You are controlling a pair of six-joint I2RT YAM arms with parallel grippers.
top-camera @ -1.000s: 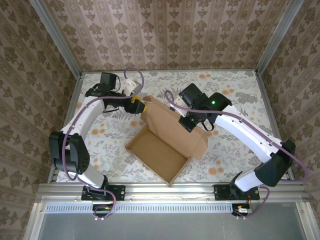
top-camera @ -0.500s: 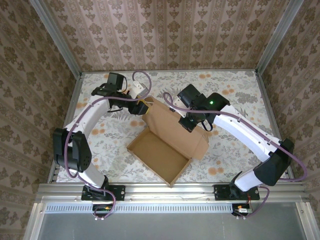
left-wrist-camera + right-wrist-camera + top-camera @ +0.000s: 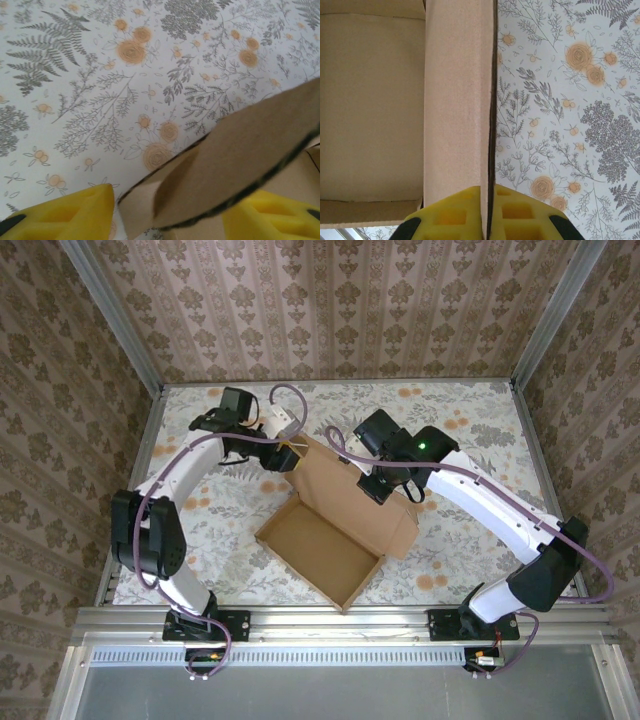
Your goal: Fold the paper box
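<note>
Cardboard box (image 3: 330, 540) lying at centre of table (image 3: 470, 420), long side running far-left to near-right. Right gripper (image 3: 487, 200) pinching raised wall (image 3: 455, 100). Left gripper (image 3: 287, 457), nearer arm, straddling far-left corner flap (image 3: 250, 150); not clamping it.

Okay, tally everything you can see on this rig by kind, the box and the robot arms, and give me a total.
paper box: 1
robot arms: 2 (left arm, right arm)
Total: 3
</note>
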